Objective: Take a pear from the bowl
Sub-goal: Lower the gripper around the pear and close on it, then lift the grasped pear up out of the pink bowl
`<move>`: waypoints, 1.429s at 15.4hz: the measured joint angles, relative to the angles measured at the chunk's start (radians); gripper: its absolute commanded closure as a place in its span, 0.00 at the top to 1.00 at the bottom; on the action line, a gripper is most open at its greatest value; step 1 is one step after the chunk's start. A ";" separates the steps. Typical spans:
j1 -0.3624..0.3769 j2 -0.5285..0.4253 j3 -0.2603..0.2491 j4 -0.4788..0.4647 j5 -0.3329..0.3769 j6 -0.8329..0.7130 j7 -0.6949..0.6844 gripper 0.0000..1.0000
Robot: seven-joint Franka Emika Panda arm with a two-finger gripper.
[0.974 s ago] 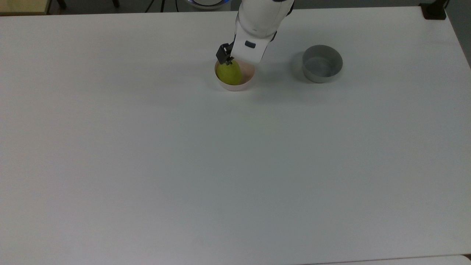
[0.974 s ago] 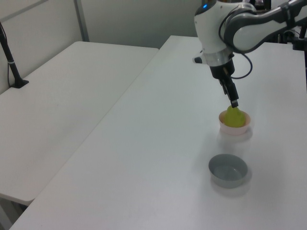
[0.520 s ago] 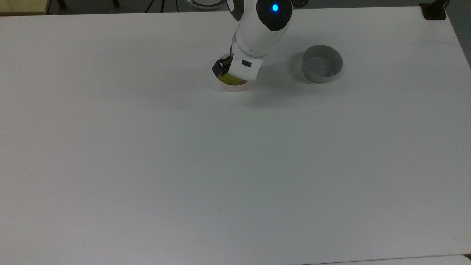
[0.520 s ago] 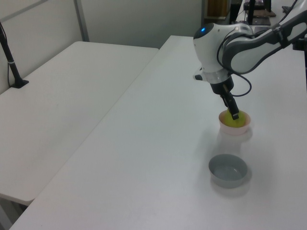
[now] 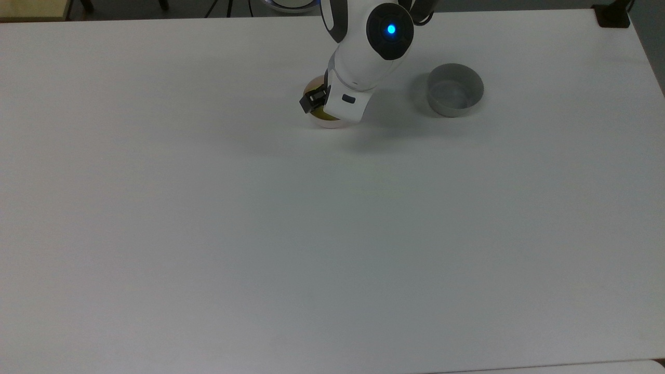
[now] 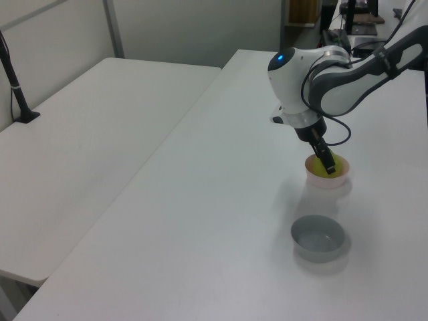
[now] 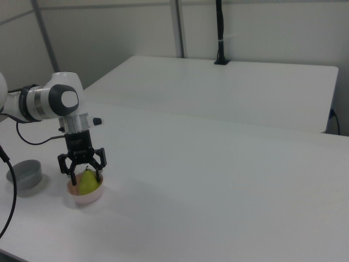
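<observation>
I have the two-finger end effector (image 7: pixel 83 173) lowered over the small, shallow pale pink bowl (image 7: pixel 84 196), and in the right view its black fingers (image 7: pixel 99 164) stand spread, one on each side of the small yellow-green pear (image 7: pixel 88 182). The pear sits upright inside the bowl, its narrow top poking up between the fingers. I see no squeeze on it yet; whether either finger touches the fruit I cannot tell.

In the left view the end effector (image 6: pixel 328 164) reaches down into the bowl (image 6: pixel 328 177), with a patch of the pear (image 6: pixel 322 168) visible beside it. From the top view the white wrist covers most of the bowl (image 5: pixel 318 120). The taller grey cylindrical bowl (image 5: pixel 455 96) stands apart on the white table (image 5: pixel 332 234), to the top view's right, and plays no part.

By my reckoning the approach is done. Closing on the pear and lifting it out of the bowl are left.
</observation>
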 measured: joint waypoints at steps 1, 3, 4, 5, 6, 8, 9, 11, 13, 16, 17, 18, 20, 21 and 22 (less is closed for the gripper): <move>0.000 0.000 0.001 0.000 0.000 0.000 0.000 0.71; 0.000 0.001 0.003 -0.001 -0.001 0.000 0.000 0.42; 0.000 0.000 0.003 -0.001 -0.001 0.000 -0.001 0.37; 0.000 0.000 0.004 -0.001 -0.001 0.000 -0.001 0.34; 0.001 -0.002 0.004 -0.001 -0.001 0.000 -0.001 0.33; 0.001 -0.002 0.005 -0.001 -0.002 0.000 -0.001 0.27; 0.001 -0.002 0.005 -0.001 -0.002 0.000 -0.001 0.24; 0.001 -0.002 0.005 -0.001 -0.002 0.000 -0.001 0.22; 0.001 -0.003 0.006 -0.001 -0.002 0.000 -0.001 0.18; 0.001 -0.005 0.009 -0.001 -0.002 -0.001 -0.001 0.16; 0.000 -0.009 0.011 0.000 -0.002 -0.005 -0.001 0.14; 0.000 -0.014 0.015 0.001 -0.002 -0.014 -0.001 0.13; 0.000 -0.030 0.020 0.013 -0.002 -0.056 -0.002 0.12; 0.000 -0.043 0.020 0.029 -0.002 -0.091 -0.008 0.12; 0.000 -0.050 0.020 0.043 -0.002 -0.113 -0.016 0.12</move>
